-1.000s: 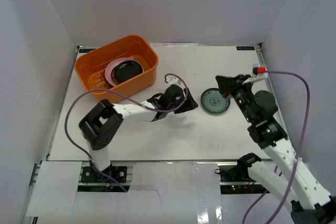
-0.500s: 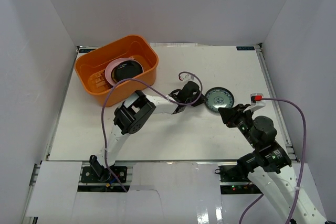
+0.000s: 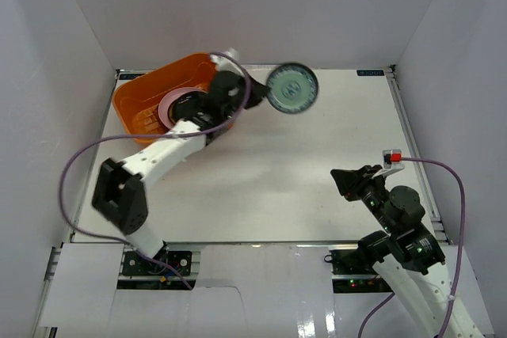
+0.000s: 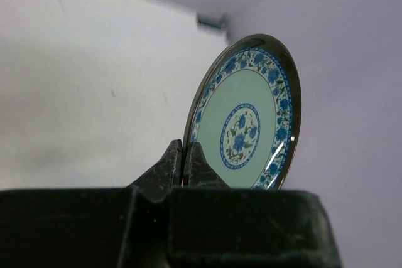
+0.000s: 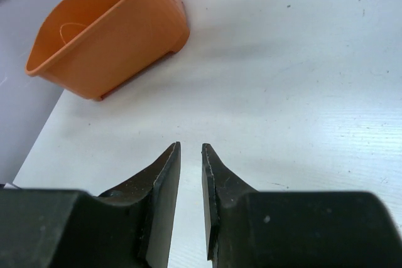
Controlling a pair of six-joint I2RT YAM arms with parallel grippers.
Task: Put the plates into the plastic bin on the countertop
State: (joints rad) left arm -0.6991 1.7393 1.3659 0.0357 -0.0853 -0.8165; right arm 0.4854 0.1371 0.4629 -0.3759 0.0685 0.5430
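Your blue-green patterned plate point(image 3: 291, 88) hangs tilted just right of the orange bin point(image 3: 135, 100), far left on the countertop point(image 3: 277, 187); a pink plate point(image 3: 167, 108) and a black plate point(image 3: 190, 106) lie inside.

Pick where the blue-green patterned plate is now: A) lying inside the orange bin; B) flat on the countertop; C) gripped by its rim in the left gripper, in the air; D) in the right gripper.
C: the left gripper is shut on the rim of the blue-green patterned plate, holding it on edge in the air near the orange bin.
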